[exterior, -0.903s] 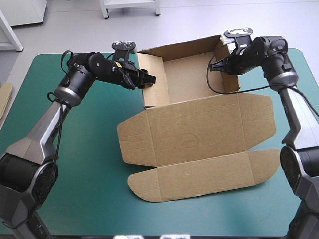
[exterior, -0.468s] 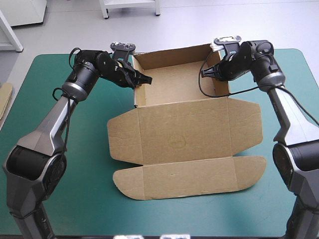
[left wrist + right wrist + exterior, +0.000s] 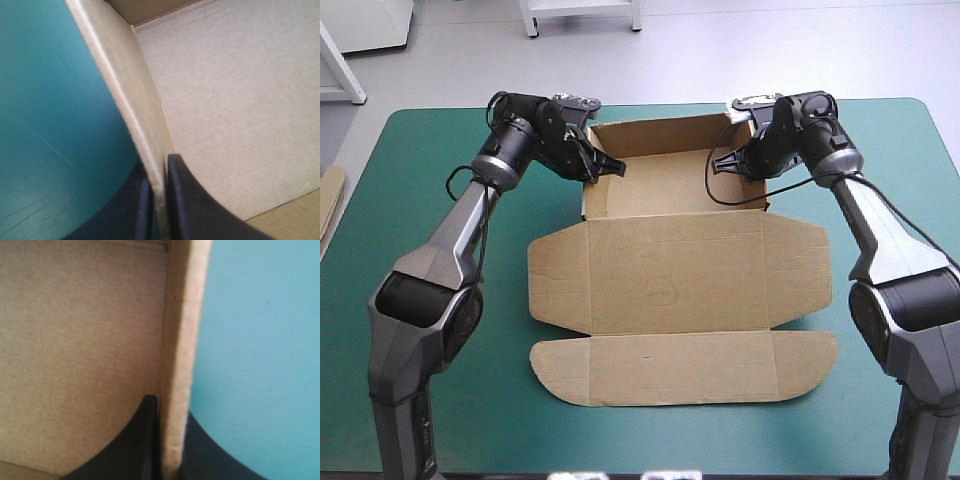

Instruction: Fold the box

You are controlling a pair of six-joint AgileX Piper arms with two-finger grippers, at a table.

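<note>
Board, brown, cut & creased into a box (image 3: 675, 255), is held just above mid teal-green surface (image 3: 450, 330): tray w/ walls raised at far side, lid & flaps flat toward near edge. L claw (image 3: 607, 167) clenched on tray's left wall, one black finger inside, one outside. R claw (image 3: 722, 165) grasps right wall likewise, wall upright betw. fingers.

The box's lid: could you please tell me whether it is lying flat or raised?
Flat: the lid is spread out before the open tray, whose walls stand upright.
</note>
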